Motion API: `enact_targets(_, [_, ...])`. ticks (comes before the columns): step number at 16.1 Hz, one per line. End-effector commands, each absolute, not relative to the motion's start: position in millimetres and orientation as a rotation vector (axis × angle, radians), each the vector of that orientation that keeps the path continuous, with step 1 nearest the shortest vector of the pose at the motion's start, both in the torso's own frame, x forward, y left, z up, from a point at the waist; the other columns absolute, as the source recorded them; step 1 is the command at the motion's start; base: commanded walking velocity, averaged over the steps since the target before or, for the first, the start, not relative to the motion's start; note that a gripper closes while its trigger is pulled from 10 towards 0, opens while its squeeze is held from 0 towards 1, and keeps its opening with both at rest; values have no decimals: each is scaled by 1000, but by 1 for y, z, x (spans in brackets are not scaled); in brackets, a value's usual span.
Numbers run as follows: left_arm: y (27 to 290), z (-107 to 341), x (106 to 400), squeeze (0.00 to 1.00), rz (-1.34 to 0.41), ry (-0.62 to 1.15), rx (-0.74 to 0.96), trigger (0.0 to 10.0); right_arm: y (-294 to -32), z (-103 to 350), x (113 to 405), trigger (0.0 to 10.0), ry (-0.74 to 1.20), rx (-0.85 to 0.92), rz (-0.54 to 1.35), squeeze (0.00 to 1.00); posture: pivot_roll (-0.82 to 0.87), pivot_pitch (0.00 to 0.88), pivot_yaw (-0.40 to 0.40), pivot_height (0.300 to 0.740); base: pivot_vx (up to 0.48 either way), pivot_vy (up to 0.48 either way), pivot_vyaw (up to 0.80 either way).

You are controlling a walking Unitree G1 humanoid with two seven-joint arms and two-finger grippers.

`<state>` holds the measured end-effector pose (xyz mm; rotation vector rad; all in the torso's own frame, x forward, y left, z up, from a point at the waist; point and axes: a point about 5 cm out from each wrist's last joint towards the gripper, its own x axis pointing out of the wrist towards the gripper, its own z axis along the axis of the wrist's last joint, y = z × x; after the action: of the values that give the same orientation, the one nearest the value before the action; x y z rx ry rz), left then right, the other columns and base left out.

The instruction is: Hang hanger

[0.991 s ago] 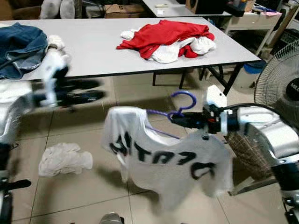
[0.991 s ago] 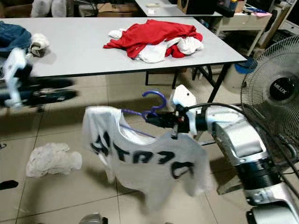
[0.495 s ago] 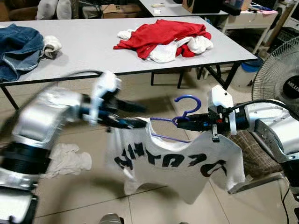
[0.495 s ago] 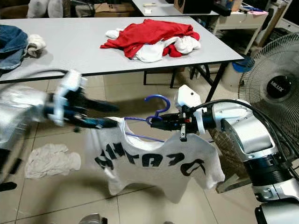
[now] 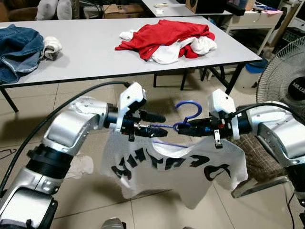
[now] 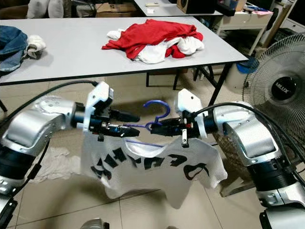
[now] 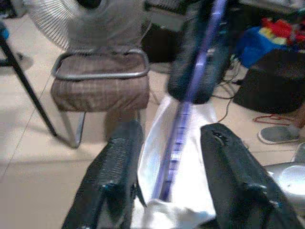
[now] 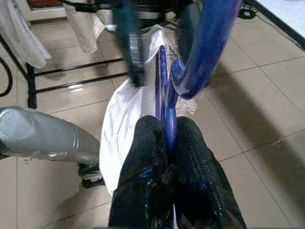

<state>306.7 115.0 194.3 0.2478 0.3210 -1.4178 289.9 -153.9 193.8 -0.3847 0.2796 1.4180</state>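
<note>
Purple hanger (image 5: 187, 114) carries a white shirt (image 5: 176, 167) with unreadable black lettering between both grippers, below the desk (image 5: 95, 52). Fan (image 6: 281, 90) badge reads "MILUX". Left gripper (image 7: 167, 191) fingers straddle the bar, parted. Right gripper (image 8: 167, 143) fingers clench the bar.

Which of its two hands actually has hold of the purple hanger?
The right hand: its fingers are pinched shut on the purple hanger. The left hand sits open around the hanger's bar.
</note>
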Motion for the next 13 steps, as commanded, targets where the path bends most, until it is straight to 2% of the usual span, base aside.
enact_targets(1, [113, 201, 309, 0, -1427, 315, 285, 0, -149, 202, 288, 10000, 245, -409, 1444, 0, 20, 0, -14, 740, 0, 0, 0])
enact_targets(12, [109, 200, 307, 0, -1538, 361, 367, 0, -147, 203, 287, 10000, 245, -419, 1455, 0, 15, 0, -4, 740, 0, 0, 0])
enact_targets(13, [110, 198, 308, 0, -1529, 360, 421, 0, -146, 203, 287, 10000, 245, -418, 1456, 0, 15, 0, -4, 740, 0, 0, 0])
